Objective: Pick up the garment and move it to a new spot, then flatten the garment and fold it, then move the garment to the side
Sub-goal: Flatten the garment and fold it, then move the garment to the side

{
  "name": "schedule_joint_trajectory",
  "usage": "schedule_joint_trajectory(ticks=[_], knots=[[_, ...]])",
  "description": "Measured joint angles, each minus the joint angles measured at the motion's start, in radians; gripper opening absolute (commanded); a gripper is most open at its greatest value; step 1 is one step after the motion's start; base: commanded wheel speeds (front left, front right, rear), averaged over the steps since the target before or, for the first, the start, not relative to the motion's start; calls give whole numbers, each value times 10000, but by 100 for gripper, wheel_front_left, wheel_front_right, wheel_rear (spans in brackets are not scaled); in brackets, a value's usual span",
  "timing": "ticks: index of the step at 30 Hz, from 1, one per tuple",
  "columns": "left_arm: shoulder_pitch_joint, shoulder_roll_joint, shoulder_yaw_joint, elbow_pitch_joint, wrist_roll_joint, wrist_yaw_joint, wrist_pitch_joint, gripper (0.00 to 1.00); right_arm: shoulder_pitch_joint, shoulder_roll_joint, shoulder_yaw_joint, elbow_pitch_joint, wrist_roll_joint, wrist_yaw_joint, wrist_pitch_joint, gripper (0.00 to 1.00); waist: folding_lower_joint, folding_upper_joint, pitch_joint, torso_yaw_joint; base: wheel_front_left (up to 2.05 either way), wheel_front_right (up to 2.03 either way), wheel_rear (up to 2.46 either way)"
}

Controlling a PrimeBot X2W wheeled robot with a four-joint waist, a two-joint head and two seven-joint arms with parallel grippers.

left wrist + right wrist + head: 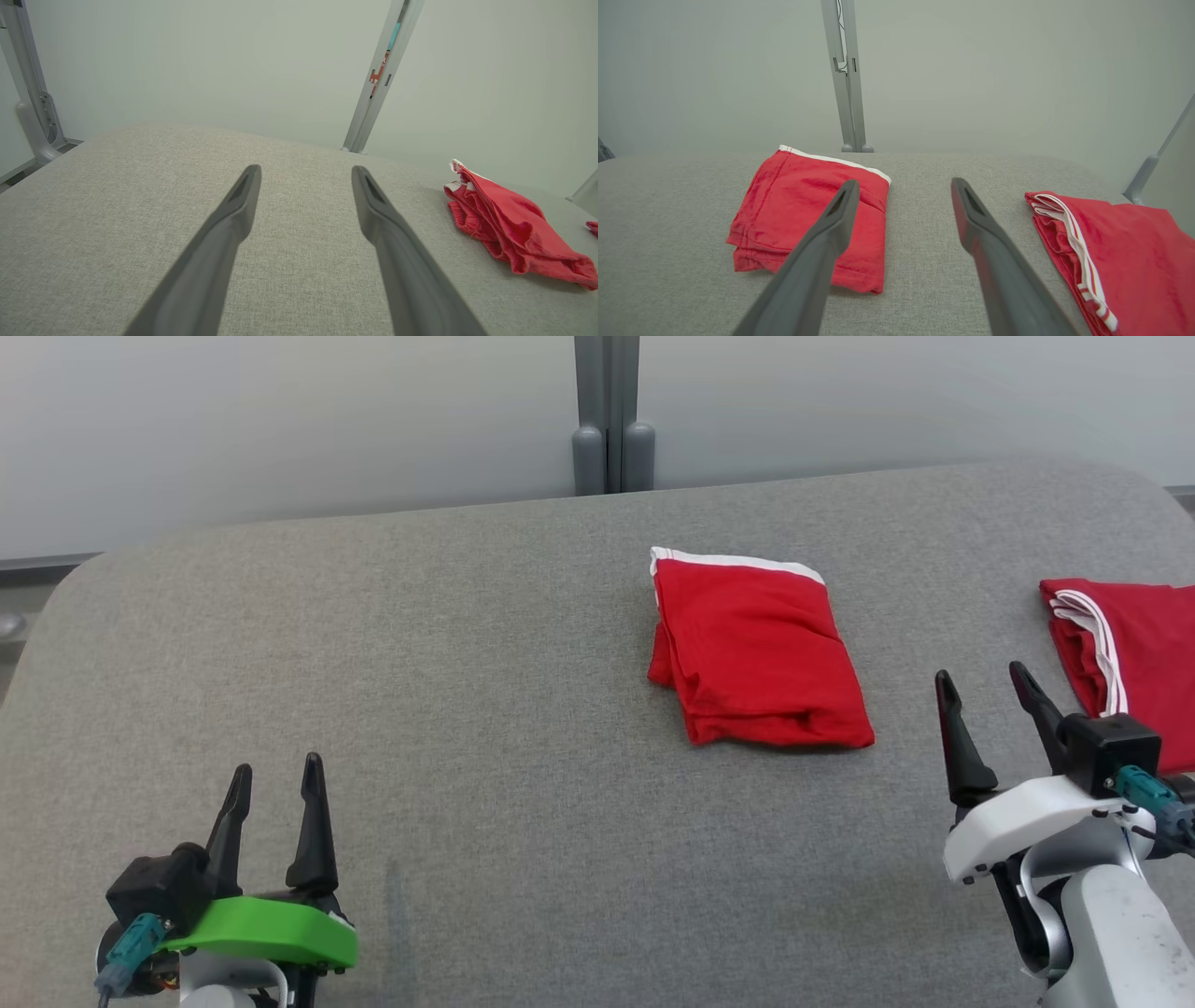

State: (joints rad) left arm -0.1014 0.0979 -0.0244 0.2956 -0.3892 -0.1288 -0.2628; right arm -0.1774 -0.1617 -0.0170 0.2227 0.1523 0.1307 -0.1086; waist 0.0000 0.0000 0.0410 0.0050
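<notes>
A red garment [756, 649] with a white-trimmed edge lies folded on the grey table, right of centre. The left wrist view catches it at the right side [509, 228], and in the right wrist view the garment [803, 210] sits partly behind my left finger. My right gripper [988, 693] stands open at the lower right, a short way right of and nearer than the garment, with nothing between its fingers. At the lower left my left gripper [277, 778] is open too, far from the garment and holding nothing.
A second folded red garment [1134, 649] with white stripes lies at the table's right edge, just beyond my right gripper [901, 186]. The grey padded table [420, 663] has rounded far corners. A grey post [611, 415] stands behind it against a pale wall.
</notes>
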Motion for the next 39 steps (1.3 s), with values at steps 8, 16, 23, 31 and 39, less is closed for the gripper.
schedule_joint_trajectory(ticks=[8, 16, 23, 31, 39], knots=[[198, -15, 153, 307, 270, 0, 0, 100, 142, -33, 384, 249, -65, 2, 46, 100, 0, 0, -311, -290, 0, 0, 0], [239, -81, 196, 405, 387, 0, 0, 100, 209, -15, 527, 376, 59, 2, 104, 100, 0, 0, -374, -190, 0, 0, 0], [239, -82, 255, 456, 416, 0, 0, 100, 209, 105, 495, 485, 132, 2, 104, 100, -1, 0, -330, -93, 0, 0, 0], [238, -113, 332, 468, 470, 0, 2, 100, 220, 196, 443, 554, 150, 2, 102, 100, 0, 0, -315, -50, 0, 0, 0], [220, -148, 328, 347, 468, 0, 0, 100, -81, 194, 418, 639, 209, 2, 253, 100, -1, 0, -145, -4, 0, 0, 0]])
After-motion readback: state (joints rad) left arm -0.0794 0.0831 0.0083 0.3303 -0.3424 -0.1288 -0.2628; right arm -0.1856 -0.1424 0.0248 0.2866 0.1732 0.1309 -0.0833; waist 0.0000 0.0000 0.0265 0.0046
